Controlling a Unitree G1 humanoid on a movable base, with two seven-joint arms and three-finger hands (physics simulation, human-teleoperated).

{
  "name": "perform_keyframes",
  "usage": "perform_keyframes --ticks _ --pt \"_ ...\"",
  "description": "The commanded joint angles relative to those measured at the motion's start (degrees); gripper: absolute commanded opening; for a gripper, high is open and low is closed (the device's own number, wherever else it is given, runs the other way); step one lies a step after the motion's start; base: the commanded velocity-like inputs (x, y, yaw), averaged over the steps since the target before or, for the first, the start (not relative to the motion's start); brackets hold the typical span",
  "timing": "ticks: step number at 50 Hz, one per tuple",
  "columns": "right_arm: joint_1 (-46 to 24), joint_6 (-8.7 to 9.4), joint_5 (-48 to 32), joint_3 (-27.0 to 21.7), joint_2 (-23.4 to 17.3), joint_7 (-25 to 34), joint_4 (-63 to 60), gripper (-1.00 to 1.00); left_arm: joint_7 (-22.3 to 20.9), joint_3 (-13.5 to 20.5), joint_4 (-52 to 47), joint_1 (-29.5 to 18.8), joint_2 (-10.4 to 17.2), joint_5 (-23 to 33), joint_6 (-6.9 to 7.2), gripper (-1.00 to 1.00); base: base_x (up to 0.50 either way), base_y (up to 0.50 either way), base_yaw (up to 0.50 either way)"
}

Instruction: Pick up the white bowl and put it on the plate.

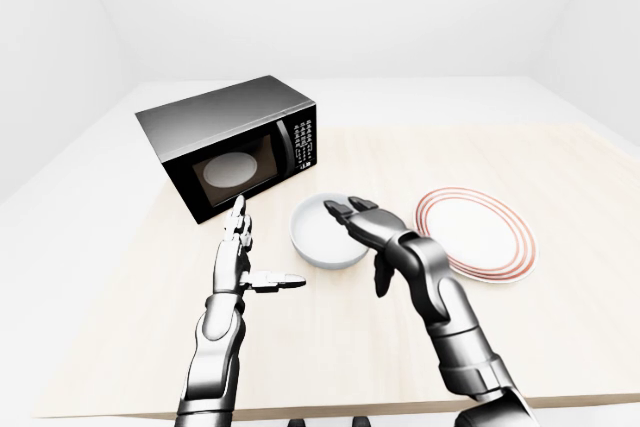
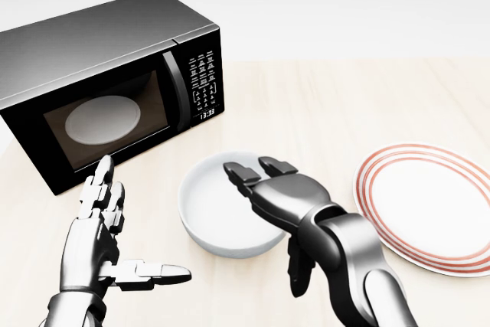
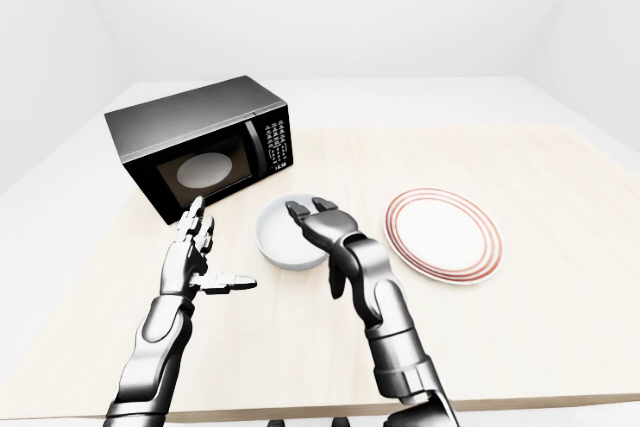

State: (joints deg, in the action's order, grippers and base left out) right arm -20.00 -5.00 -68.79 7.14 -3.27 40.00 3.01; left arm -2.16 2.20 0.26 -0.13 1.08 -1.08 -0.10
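Note:
A white bowl [image 2: 214, 212] sits on the light wooden table, just left of centre in the head view. My right hand [image 2: 262, 227] hovers over the bowl's right side. Its fingers [image 2: 243, 176] spread open across the rim and the thumb hangs down outside the wall, not closed on it. The red-ringed white plate [image 2: 429, 204] lies flat to the right of the bowl, with nothing on it. My left hand [image 2: 126, 235] is held open at the lower left, fingers up and thumb pointing right, a short way left of the bowl and apart from it.
A black microwave [image 2: 99, 89] with its door shut stands at the upper left, close behind the bowl and the left hand. The table [image 1: 580, 177] stretches away to the right beyond the plate, and its near edge shows in the eye views.

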Motion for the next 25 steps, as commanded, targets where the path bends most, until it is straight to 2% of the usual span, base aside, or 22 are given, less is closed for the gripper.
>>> perform_keyframes --ticks 1,25 --pt "-1.72 0.00 -0.41 0.17 0.26 0.00 1.85 1.00 0.00 0.00 0.00 0.00 0.00 0.00 0.00 1.00 0.00 0.00 0.00" --pt "-3.39 0.00 -1.74 0.72 0.61 0.00 6.39 1.00 0.00 0.00 0.00 0.00 0.00 0.00 0.00 1.00 0.00 0.00 0.00"
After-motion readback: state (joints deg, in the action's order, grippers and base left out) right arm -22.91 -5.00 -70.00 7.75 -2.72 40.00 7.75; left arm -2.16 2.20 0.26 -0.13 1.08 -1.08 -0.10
